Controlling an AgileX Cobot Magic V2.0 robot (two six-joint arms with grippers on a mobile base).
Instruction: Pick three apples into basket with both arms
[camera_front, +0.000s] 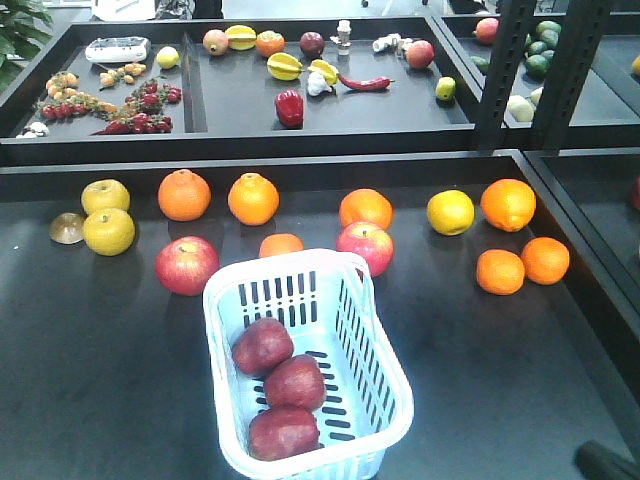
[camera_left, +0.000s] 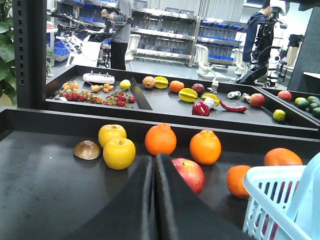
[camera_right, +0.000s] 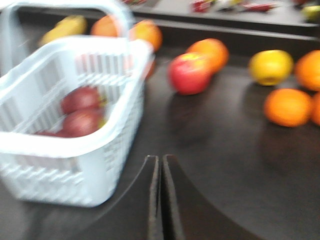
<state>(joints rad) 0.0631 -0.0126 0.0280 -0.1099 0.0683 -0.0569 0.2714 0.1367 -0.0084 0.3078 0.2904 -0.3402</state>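
Inside the basket, all three apples lie in a row along its long axis: one toward the far end, one in the middle touching it, and one at the near end. That axis runs from the near edge of the table away toward the oranges, tilted a little leftward at the far end. Both grippers hang clear of the basket with nothing in them. From the left wrist view, the left gripper has its fingers pressed together, and the basket sits off to its right, near but apart. From the right wrist view, which is blurred, the right gripper is likewise pinched closed, with the basket to its left and the maroon fruit visible over the rim. Judging by this, the picking looks complete; the right arm stands noticeably nearer the basket, and no dark red apple is seen outside it.
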